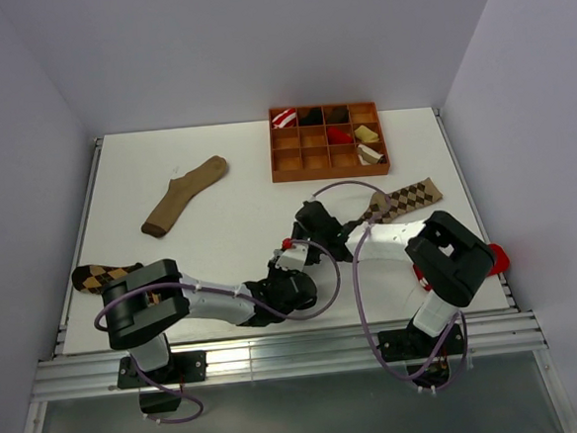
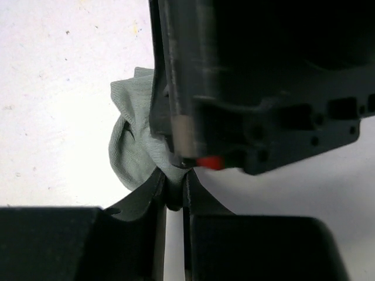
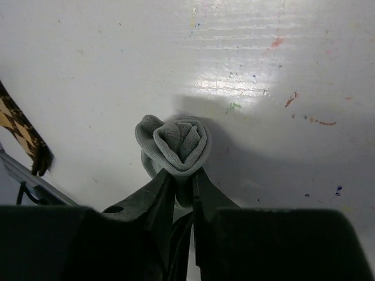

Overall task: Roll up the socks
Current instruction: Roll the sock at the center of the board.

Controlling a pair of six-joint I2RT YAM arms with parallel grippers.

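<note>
Grey sock (image 3: 176,143) x1, argyle socks (image 1: 406,199) x2

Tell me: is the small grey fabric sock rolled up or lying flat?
Rolled up. The grey sock forms a spiral bundle, pinched by the right gripper.

1. Left arm (image 1: 220,302): white links and blocky black joint housings.
2. Right arm (image 1: 389,237): the same white-and-black build.
3. Purple cables (image 1: 357,291): one looping off each arm, the left arm's bulging toward 3 o'clock.
4. Fingers (image 2: 146,196): matte black tapered wedges.

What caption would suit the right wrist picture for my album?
A grey sock rolled into a bud, pinched in the jaws above the white table.
</note>
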